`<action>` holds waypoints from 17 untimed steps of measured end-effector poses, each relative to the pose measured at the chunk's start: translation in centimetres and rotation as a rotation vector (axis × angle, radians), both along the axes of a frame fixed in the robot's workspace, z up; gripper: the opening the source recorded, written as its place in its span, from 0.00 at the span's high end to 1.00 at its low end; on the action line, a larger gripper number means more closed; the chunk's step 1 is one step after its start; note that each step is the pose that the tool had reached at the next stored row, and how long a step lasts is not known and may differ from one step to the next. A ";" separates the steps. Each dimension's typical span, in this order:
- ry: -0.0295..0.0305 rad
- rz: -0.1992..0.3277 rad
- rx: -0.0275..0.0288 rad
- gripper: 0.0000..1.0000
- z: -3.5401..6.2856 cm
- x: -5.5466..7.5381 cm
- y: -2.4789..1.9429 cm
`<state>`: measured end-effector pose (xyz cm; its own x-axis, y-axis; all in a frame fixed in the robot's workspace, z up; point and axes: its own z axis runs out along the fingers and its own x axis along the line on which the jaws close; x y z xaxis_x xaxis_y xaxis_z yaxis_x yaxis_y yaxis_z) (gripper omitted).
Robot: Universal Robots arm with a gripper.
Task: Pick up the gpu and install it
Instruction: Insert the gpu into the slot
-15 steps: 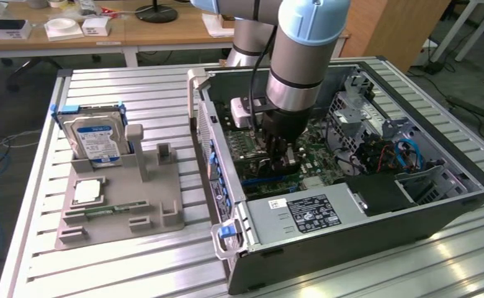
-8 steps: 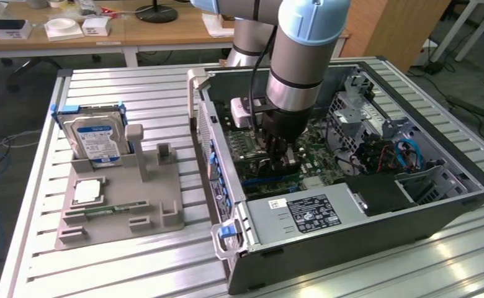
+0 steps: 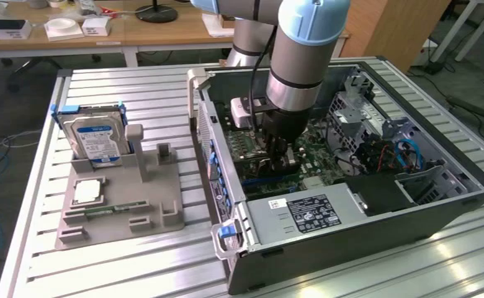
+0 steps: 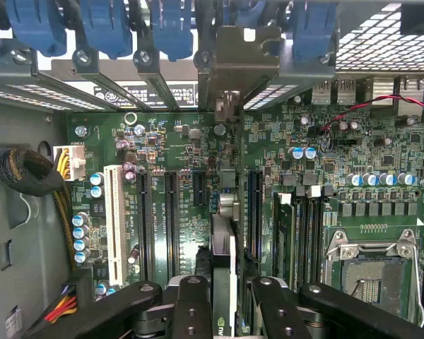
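Inside the computer case (image 3: 440, 205), the end effector (image 4: 230, 296) grips the gpu (image 4: 224, 240) edge-on.

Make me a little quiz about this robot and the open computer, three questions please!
1. True or false: the gripper is down inside the open black computer case.
2. What stands upright in the grey holder tray on the slatted metal table: A) a silver hard drive with a blue label, B) a keyboard, C) a mug?
3. Fill in: the gripper holds the gpu, a flat card seen edge-on, above the green ______.

Key: 1 true; 2 A, the hard drive; 3 motherboard.
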<state>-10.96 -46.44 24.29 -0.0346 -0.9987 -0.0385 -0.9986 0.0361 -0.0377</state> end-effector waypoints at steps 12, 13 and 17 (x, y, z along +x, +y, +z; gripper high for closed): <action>-0.0001 0.000 0.0001 0.73 -0.18 -0.1 0.00; -0.0001 0.000 0.0002 0.73 -0.19 -0.1 0.00; 0.0000 0.000 0.0001 0.73 -0.19 -0.1 0.00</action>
<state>-11.02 -46.43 24.11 -0.0347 -0.9987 -0.0386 -0.9986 0.0361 -0.0377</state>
